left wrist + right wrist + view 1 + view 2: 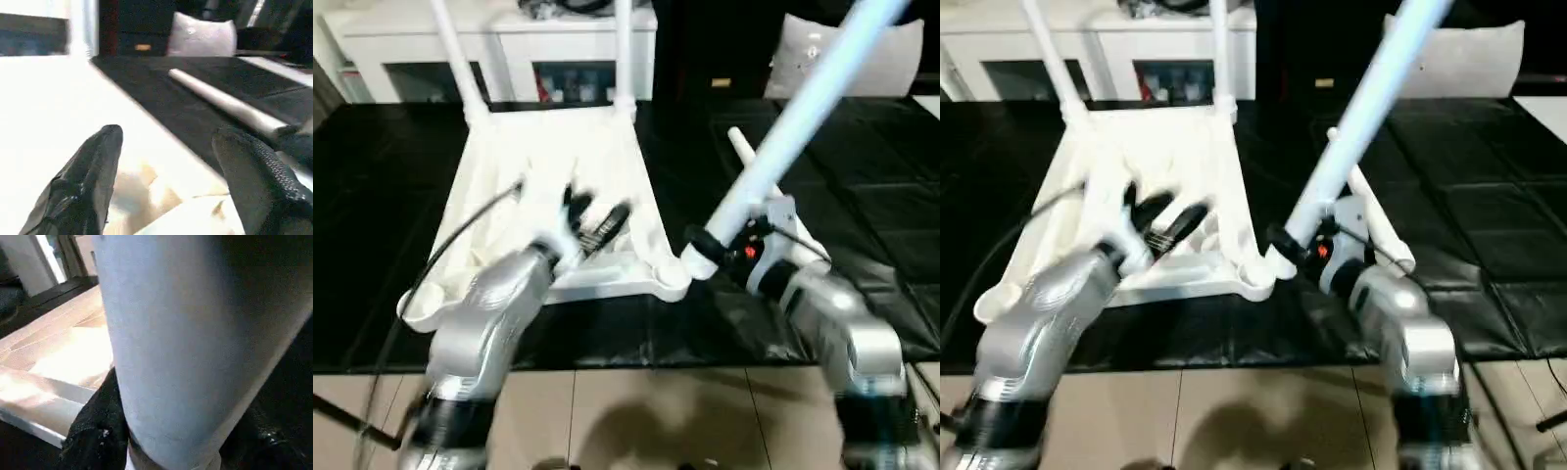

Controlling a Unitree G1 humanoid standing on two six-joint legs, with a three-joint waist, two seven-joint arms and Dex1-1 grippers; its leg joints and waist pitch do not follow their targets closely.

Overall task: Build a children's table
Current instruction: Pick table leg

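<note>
Silver forearms fill the near edge. At seven o'clock the left pincer (597, 220) hangs over the ribbed underside of the upturned table top (524, 157), its black fingers (88, 181) apart and empty. At four o'clock the right pincer (705, 250) is clamped on a long white tube leg (803, 108) that slants up toward one o'clock, its lower end close to the near right corner socket (671, 279). Two legs (455, 59) already stand in the far sockets at twelve o'clock. A fourth leg (744, 152) lies on the black worktable cover (382, 196) beside the top. By my reading the job is roughly half done: two legs remain. All parts look like smooth, glossy white plastic, the legs round and tapered.
</note>
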